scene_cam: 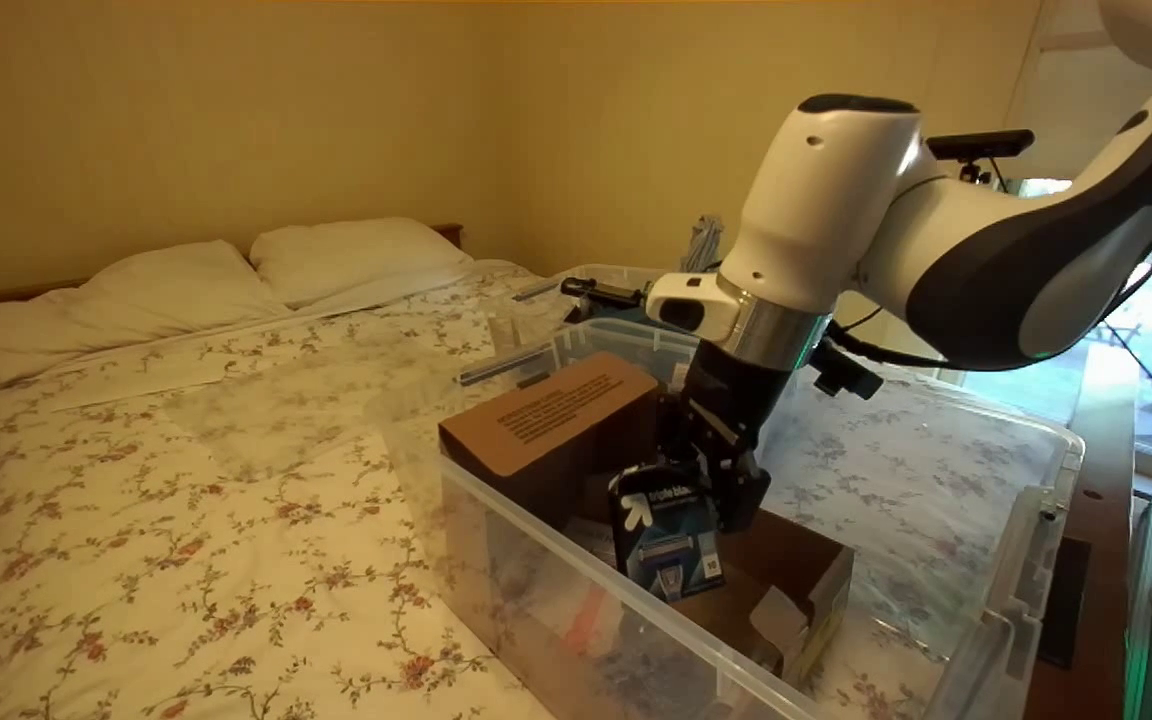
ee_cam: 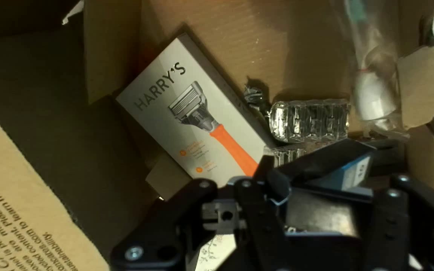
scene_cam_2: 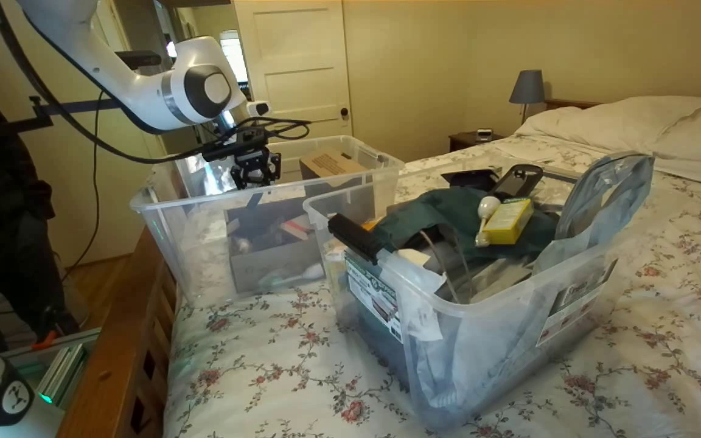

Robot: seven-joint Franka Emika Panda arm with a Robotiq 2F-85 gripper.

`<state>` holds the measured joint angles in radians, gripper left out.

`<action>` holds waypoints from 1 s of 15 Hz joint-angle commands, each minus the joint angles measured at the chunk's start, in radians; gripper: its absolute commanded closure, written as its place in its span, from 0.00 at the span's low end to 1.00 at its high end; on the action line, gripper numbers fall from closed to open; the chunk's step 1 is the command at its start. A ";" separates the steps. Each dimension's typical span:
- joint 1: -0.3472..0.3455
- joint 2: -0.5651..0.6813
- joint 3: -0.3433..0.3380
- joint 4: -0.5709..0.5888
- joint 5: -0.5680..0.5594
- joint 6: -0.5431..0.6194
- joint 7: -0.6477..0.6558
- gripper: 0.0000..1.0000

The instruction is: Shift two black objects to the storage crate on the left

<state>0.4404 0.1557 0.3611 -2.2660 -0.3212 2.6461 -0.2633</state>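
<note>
My gripper is shut on a black-and-blue razor blade pack near the pack's upper edge. The pack hangs tilted over an open cardboard box inside the large clear tub. In an exterior view the gripper shows above the same tub, with a dark strip below it, probably the pack edge-on. In the wrist view the pack shows at the fingers, partly hidden by them. I cannot single out a second black object with certainty; a dark item lies behind the pack.
A brown box stands beside the gripper. A Harry's box, clear cartridge trays and a wrapped toothbrush lie in the open box. A smaller clear bin heaped with a teal item stands beside the tub.
</note>
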 commanded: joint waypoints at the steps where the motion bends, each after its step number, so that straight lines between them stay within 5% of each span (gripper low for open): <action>1: 0.000 0.073 -0.002 0.076 -0.042 -0.023 0.018 0.68; 3: -0.009 0.070 0.004 0.086 -0.009 -0.030 0.000 0.53; 7: -0.091 -0.112 0.073 0.009 0.226 -0.033 -0.149 0.25; 10: -0.111 -0.249 0.035 -0.035 0.312 0.006 -0.147 0.05; 13: -0.141 -0.341 -0.058 -0.024 0.342 0.001 -0.123 0.00; 15: -0.185 -0.332 -0.107 0.012 0.267 0.023 -0.060 0.00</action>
<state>0.3030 -0.1466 0.3117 -2.2556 -0.0135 2.6439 -0.3829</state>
